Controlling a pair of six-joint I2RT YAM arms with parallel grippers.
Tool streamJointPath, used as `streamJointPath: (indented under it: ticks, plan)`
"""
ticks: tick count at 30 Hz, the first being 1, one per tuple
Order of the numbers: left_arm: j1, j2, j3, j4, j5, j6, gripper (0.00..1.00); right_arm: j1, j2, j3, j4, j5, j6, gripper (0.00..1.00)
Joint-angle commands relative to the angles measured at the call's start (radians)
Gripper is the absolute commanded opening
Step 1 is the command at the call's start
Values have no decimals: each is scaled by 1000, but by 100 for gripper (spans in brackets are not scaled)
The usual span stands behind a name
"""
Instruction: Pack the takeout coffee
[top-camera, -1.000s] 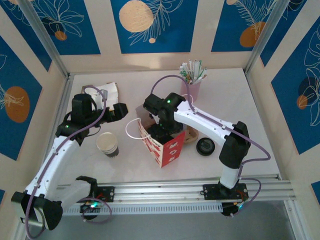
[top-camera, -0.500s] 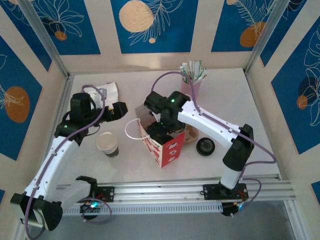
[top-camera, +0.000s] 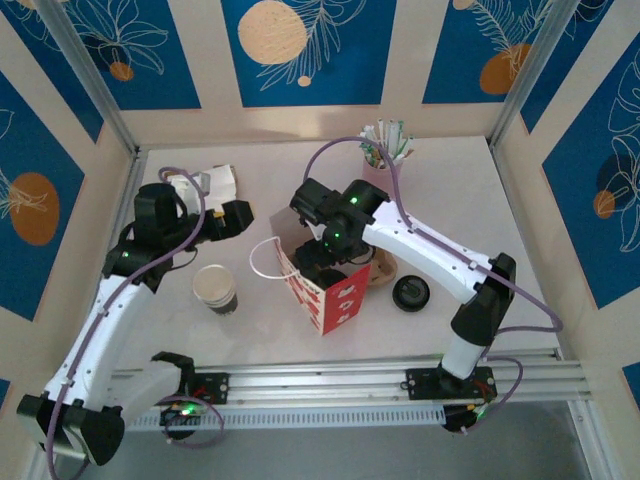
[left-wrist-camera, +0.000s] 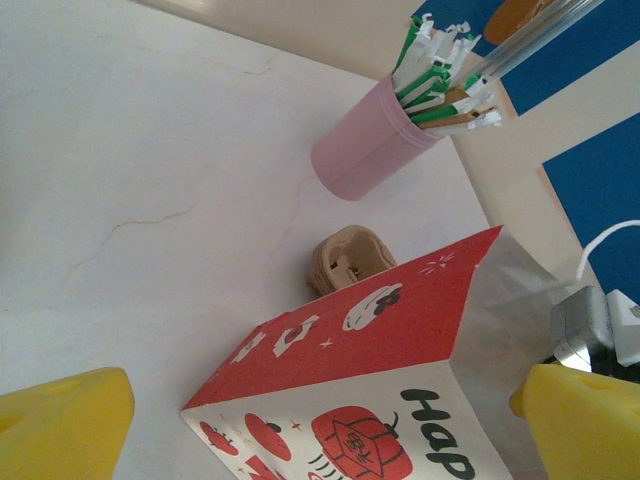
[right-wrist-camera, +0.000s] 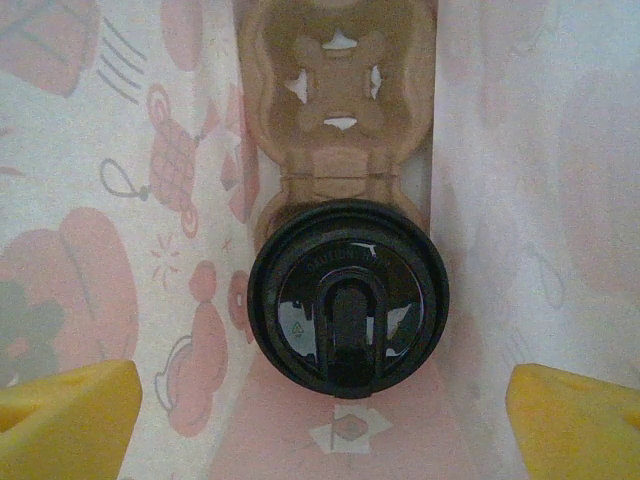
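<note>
The takeout coffee (right-wrist-camera: 348, 290), a cup under a round black lid, stands at the bottom of the red-and-white bag (top-camera: 325, 290) in one slot of a brown cardboard carrier (right-wrist-camera: 338, 100). My right gripper (right-wrist-camera: 320, 420) hangs open above the lid, its yellow fingertips (right-wrist-camera: 65, 415) wide on both sides and touching nothing. From above, the right gripper (top-camera: 322, 262) sits at the bag's mouth. My left gripper (top-camera: 240, 217) is open to the left of the bag (left-wrist-camera: 400, 380), holding nothing. A lidless paper cup (top-camera: 214, 287) with a dark band stands on the table left of the bag.
A flat black lid (top-camera: 411, 293) lies right of the bag beside another cardboard carrier (top-camera: 383, 270). A pink cup of sticks (top-camera: 385, 165) stands at the back. White packaging (top-camera: 215, 185) lies at the back left. Walls close in three sides of the table.
The right arm's elbow has swung a little to the right with the gripper staying at the bag's mouth. The left gripper has risen slightly. Both stayed open.
</note>
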Motion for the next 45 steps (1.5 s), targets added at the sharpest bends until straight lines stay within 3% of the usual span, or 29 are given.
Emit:
streamJointPath:
  ticks: [1, 27, 45]
  plan:
    - [-5, -24, 37, -11, 29, -12, 100, 12, -52, 34, -11, 13, 20, 94]
    - [-20, -92, 143, -23, 100, -71, 100, 34, -262, -10, 115, 12, 27, 93]
    - [-34, -171, 225, -50, 147, -119, 100, 37, -585, -165, 294, 32, 44, 91]
